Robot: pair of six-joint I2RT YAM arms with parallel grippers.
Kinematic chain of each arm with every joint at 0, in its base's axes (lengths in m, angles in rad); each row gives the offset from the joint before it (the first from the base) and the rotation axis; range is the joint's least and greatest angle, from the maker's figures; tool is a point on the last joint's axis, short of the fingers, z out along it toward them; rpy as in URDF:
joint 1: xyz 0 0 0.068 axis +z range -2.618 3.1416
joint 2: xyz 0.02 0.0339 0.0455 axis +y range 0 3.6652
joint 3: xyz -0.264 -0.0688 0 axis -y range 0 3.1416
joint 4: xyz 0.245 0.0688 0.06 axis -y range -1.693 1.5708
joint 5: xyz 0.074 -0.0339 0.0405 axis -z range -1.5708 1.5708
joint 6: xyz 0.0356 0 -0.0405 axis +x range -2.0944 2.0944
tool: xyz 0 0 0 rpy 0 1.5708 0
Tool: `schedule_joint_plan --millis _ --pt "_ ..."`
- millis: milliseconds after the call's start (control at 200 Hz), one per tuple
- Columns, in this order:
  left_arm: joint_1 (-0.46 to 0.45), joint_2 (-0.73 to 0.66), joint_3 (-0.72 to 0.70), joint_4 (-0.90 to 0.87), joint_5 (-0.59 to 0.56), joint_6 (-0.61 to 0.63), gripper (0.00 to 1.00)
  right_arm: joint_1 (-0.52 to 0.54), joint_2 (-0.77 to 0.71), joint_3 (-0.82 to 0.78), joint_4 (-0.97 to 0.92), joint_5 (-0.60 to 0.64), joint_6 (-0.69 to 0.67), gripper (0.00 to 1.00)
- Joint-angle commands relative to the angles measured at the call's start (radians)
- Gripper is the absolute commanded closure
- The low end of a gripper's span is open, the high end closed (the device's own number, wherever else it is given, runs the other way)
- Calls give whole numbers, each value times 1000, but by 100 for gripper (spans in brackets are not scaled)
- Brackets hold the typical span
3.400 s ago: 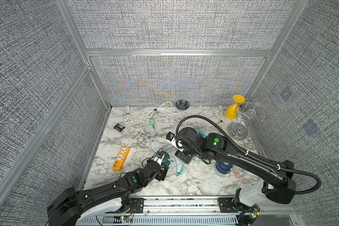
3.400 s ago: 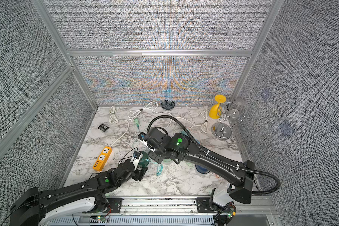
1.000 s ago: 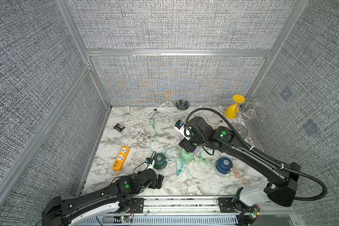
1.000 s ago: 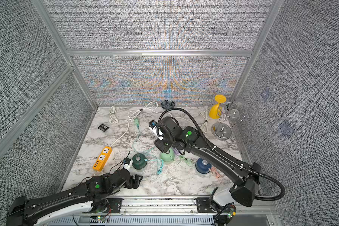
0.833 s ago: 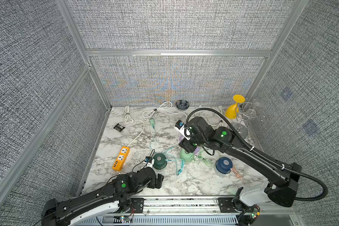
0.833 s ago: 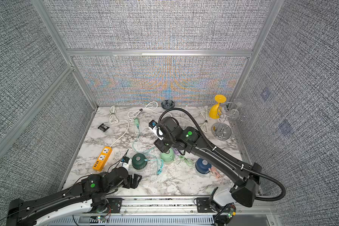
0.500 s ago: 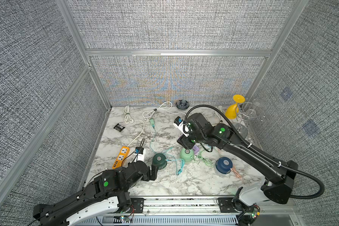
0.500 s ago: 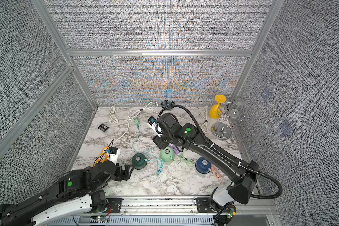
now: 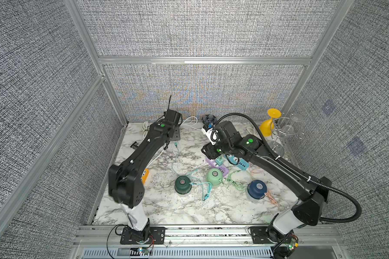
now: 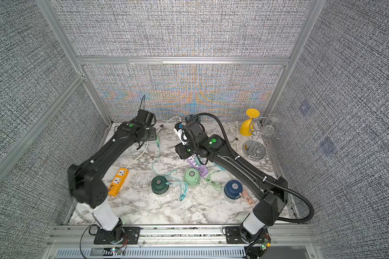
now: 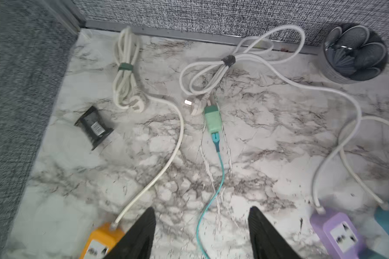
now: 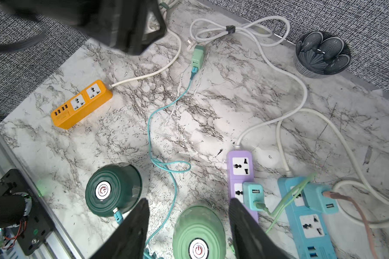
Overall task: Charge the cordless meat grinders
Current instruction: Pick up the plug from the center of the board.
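Note:
Three cordless meat grinders stand in a row near the front: dark green (image 9: 182, 184) (image 12: 112, 190), mint green (image 9: 215, 178) (image 12: 199, 233) and navy blue (image 9: 257, 189). A teal cable (image 11: 220, 166) runs from the dark green one to a mint adapter (image 11: 212, 120) lying loose on the marble. My left gripper (image 11: 202, 210) hangs open above that cable, short of the adapter, holding nothing. My right gripper (image 12: 189, 201) is open and empty, raised above the mint grinder. In both top views the arms cover the jaws.
An orange power strip (image 12: 81, 104) lies at the left, with a purple strip (image 12: 239, 170) and a blue strip (image 12: 305, 219) holding adapters at the right. Bundled white cords (image 11: 126, 67), a small black block (image 11: 93, 126) and a petal dish (image 11: 355, 52) line the back. A yellow cup (image 9: 268, 125) stands back right.
My left arm has swung up from the front edge by the dark green grinder and reached to the back left. My right arm has drawn slightly back from the mint grinder.

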Motion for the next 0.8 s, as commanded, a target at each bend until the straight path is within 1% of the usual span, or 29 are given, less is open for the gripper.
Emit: schedule_joint_plan --millis 0,90,190,305,410,555,796 --pt "51 198 179 -143 125 2 32 -7 -23 -32 46 -8 23 41" --pt "72 362 353 -239 125 -1 32 -12 -45 -74 66 -19 25 41" --pt "74 465 451 -274 119 5 32 -18 -62 -114 86 -29 28 41" --pt "76 525 479 -256 120 13 33 -24 -70 -142 108 -48 35 41" --pt "76 567 508 -245 140 14 35 -26 -61 -146 120 -76 43 41" --pt "77 615 531 -227 117 14 36 -26 -51 -143 130 -95 51 41" --pt "92 703 641 -244 135 20 40 -26 -45 -143 138 -131 59 41"
